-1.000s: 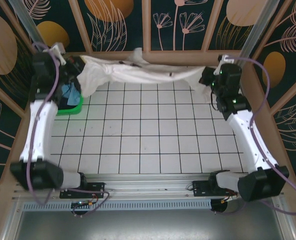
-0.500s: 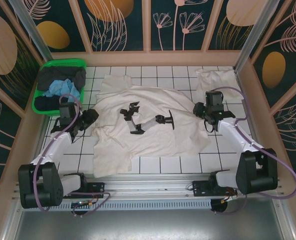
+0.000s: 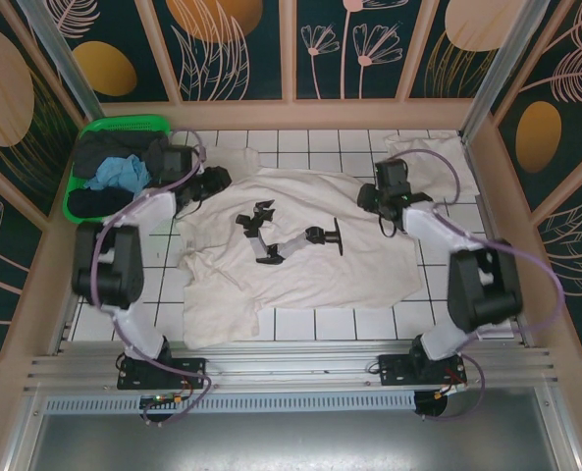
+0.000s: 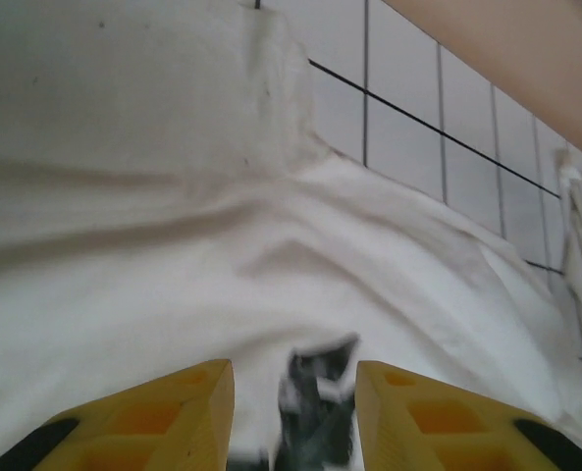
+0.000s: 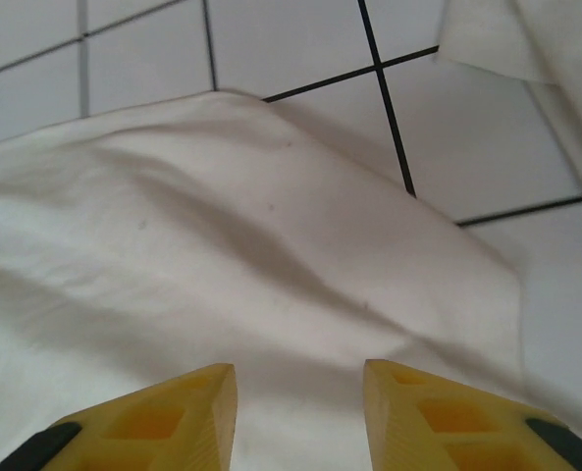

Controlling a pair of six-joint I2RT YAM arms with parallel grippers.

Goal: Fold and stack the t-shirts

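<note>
Jaws on both my arms stand partly parted, gripping nothing. My left jaws hang over the far left edge of the spread t-shirt (image 3: pixel 310 270), my right jaws over its far right edge, with cloth just beneath my yellow fingers (image 5: pixel 163 412). It lies wrinkled across the middle of the tiled bench (image 3: pixel 330 322). Another t-shirt (image 3: pixel 423 155) sits folded in the far right corner.

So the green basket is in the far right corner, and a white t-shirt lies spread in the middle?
No: the top external view shows the green basket in the far left corner. The white t-shirt does lie spread in the middle.
</note>
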